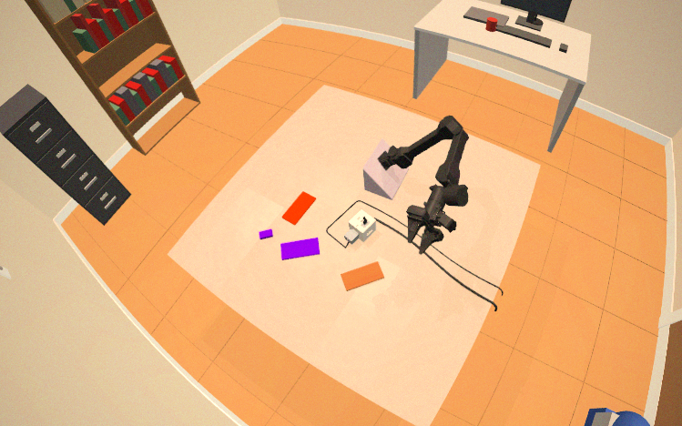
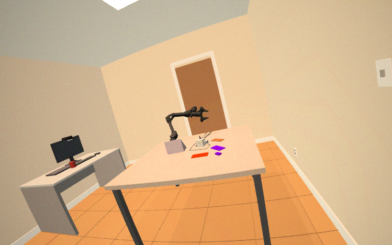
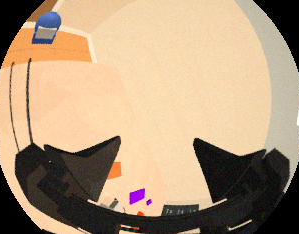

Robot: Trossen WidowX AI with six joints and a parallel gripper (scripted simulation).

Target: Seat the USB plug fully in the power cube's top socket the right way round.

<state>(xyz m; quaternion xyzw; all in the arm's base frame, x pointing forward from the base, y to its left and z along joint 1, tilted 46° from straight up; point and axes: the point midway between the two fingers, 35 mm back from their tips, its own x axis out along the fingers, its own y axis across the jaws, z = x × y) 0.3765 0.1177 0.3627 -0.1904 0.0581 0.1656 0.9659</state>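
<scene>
Looks like a small office, honestly. A computer screen (image 1: 536,9) (image 2: 67,148) is sitting on a white desk (image 1: 513,45) (image 2: 38,198), with a keyboard (image 1: 524,35) and a red mug (image 1: 491,24) (image 2: 72,164) keeping it company. Over by the wall, a dark filing cabinet (image 1: 62,153) is standing next to a wooden bookshelf (image 1: 88,79) that's holding rows of red, green and grey books. Plain beige walls and a brown door (image 2: 201,94) are rounding out the office look, and orange tiles are covering the floor (image 1: 216,339) (image 2: 191,219).
</scene>
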